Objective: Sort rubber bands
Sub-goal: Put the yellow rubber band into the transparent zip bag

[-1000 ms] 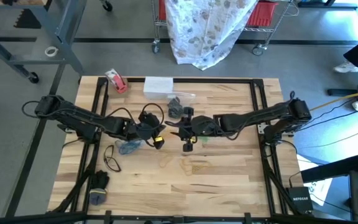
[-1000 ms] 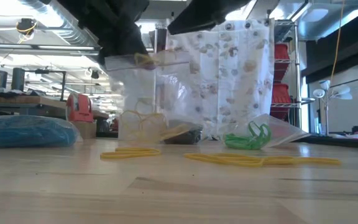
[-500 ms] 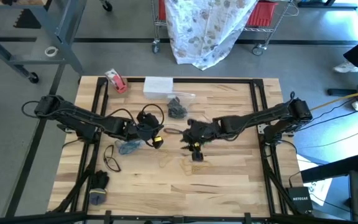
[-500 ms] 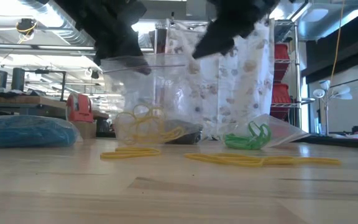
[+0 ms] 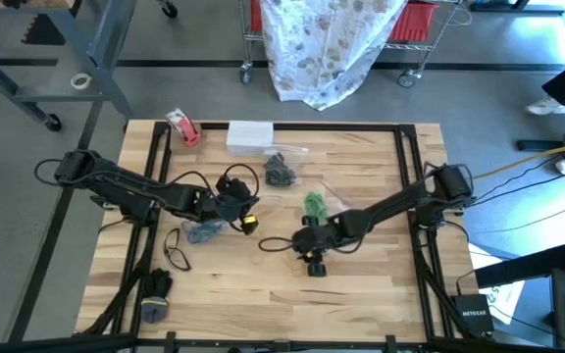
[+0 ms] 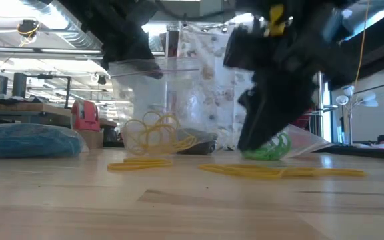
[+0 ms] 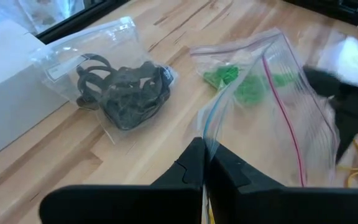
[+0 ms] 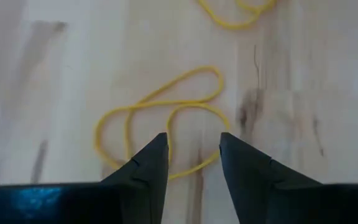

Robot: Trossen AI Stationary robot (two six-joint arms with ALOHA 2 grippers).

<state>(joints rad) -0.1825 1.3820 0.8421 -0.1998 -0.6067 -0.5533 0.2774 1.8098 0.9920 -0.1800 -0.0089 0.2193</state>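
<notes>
A red-and-white tape roll (image 5: 183, 128) lies at the wooden table's (image 5: 361, 294) far left corner, beside a white box (image 5: 249, 134). Clear plastic bags (image 7: 114, 81) lie mid-table. Beyond it, a patterned cloth (image 5: 327, 44) drapes over a wire cart (image 5: 430, 29).

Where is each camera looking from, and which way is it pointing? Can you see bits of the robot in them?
High view: above the table, looking straight down; both arms show.
Low view: at tabletop height, looking level into the room; both arms hang in from above.
Left wrist view: on the left arm; the left gripper, jaws shut, pinches a clear bag.
Right wrist view: on the right arm, looking down; the right gripper, jaws open, stands over a yellow rubber band.
Shared: high and left wrist views both show the green rubber bands.
</notes>
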